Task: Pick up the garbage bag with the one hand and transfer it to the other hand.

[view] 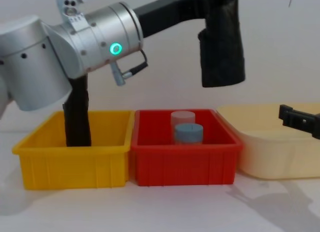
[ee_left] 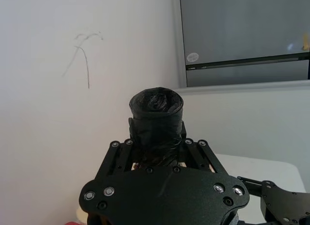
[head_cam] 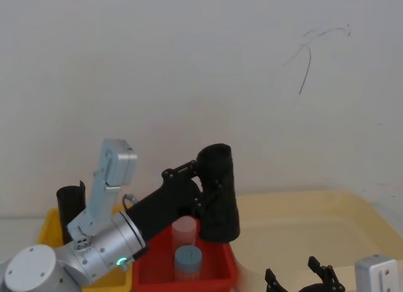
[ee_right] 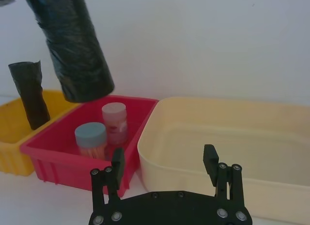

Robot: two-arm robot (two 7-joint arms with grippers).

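The garbage bag point(head_cam: 219, 197), a slim roll of crinkly black plastic, hangs tilted in the air above the red bin point(head_cam: 214, 276). My left gripper point(head_cam: 204, 185) is shut on the roll's middle, on a silver arm with a green ring light. The left wrist view looks along the roll point(ee_left: 156, 123) held between the fingers point(ee_left: 116, 146). The chest view has it point(view: 222, 42) high above the bins. My right gripper point(ee_right: 164, 159) stands open and holds nothing, low at the right by the cream tub point(ee_right: 218, 106), below and to the right of the roll point(ee_right: 72, 45).
A second black roll point(view: 77, 117) stands in the yellow bin point(view: 70, 167) at the left. The red bin point(view: 185, 167) holds a pink-lidded jar point(ee_right: 115, 120) and a blue-lidded jar point(ee_right: 90, 137). A white wall is close behind.
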